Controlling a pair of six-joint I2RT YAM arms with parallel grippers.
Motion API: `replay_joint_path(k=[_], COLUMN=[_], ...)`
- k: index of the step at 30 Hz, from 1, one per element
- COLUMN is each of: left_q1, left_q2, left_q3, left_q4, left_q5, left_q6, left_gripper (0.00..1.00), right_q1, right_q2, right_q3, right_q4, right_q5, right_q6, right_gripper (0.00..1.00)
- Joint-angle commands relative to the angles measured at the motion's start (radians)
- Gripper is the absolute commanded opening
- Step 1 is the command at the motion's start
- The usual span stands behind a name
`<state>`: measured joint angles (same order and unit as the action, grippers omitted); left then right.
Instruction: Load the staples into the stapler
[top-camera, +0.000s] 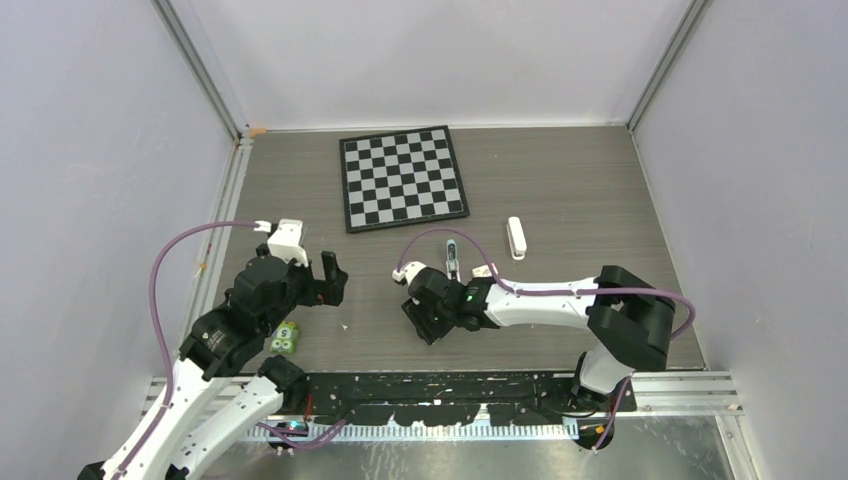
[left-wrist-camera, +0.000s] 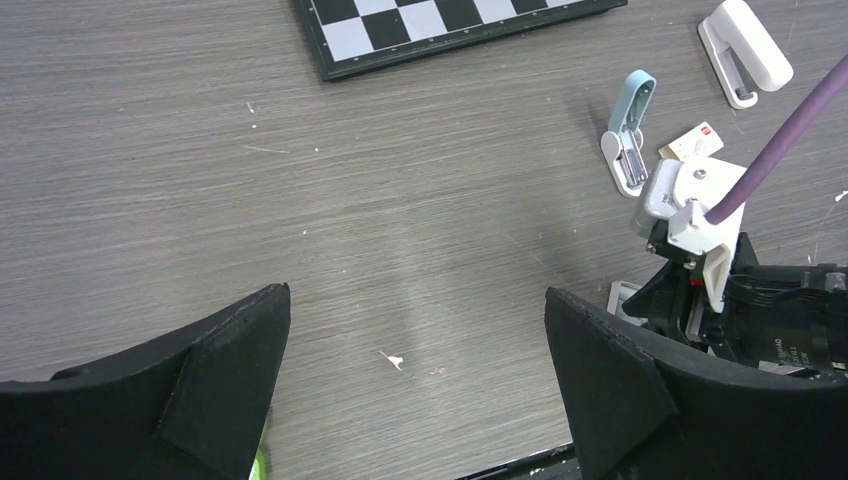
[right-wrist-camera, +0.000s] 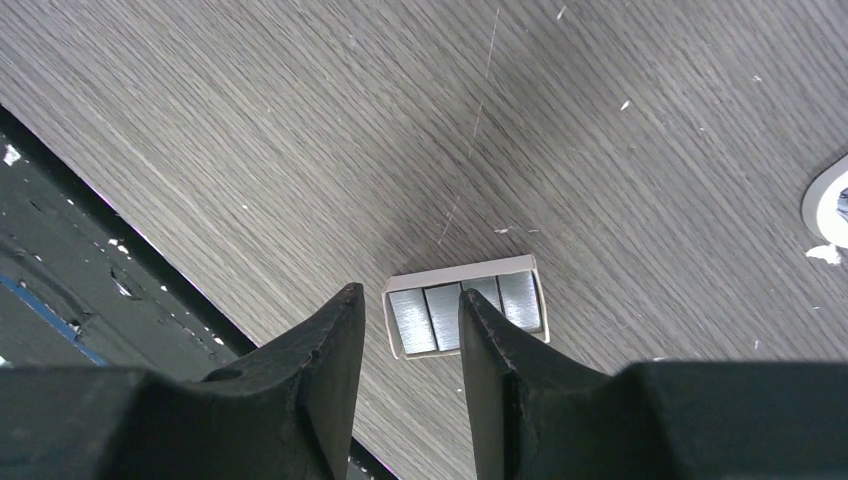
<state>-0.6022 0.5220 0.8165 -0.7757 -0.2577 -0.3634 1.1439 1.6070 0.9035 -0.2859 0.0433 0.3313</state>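
The staples (right-wrist-camera: 413, 320) are several silvery blocks lying side by side in a small white cardboard tray (right-wrist-camera: 460, 272) on the table. My right gripper (right-wrist-camera: 410, 293) hovers just above the tray's left part, jaws partly open and empty; its right finger (right-wrist-camera: 495, 350) covers part of the blocks. In the top view the right gripper (top-camera: 425, 322) is near the table's front centre. The white stapler (top-camera: 516, 237) lies further back and to the right, also seen in the left wrist view (left-wrist-camera: 745, 50). My left gripper (left-wrist-camera: 415, 295) is wide open and empty over bare table (top-camera: 330, 280).
A light-blue-and-white small object (top-camera: 452, 258) lies between the right wrist and the stapler, beside a small card (left-wrist-camera: 690, 143). A chessboard (top-camera: 402, 177) sits at the back centre. A green item (top-camera: 285, 338) lies under the left arm. A black rail (top-camera: 450, 385) runs along the front edge.
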Motion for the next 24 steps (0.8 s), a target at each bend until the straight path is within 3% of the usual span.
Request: replay_joint_path(k=[1,8,13,18,24], left_q1=[-0.004,-0.003,-0.003,-0.004,-0.003], left_q2=[0.014,0.039,0.058,0.083,0.154], left_q3=[0.003,0.003,-0.036,-0.160,-0.210], left_q4=[0.028,0.020,0.069,0.223,0.271], left_q5=[0.013,0.026,0.201,0.425,0.503], left_q6=[0.011,-0.019,-0.125,-0.262,-0.344], left_gripper=[1.00,1.00,0.99,0.76,0.58], right_q1=[0.008,0.006,0.001,-0.008,-0.083], right_q2=[-0.053,-0.076,-0.085,-0.102,-0.146], right_q3=[0.027,0.014,0.021,0.003,-0.018], right_q4=[0.022,0.034,0.004,-0.001,-0.036], right_q5=[0.013,0.043,0.073,0.106,0.141], right_q6=[0.020,0.024,0.022,0.062,0.092], right_gripper=[0.43,0.45,0.48,0.46,0.45])
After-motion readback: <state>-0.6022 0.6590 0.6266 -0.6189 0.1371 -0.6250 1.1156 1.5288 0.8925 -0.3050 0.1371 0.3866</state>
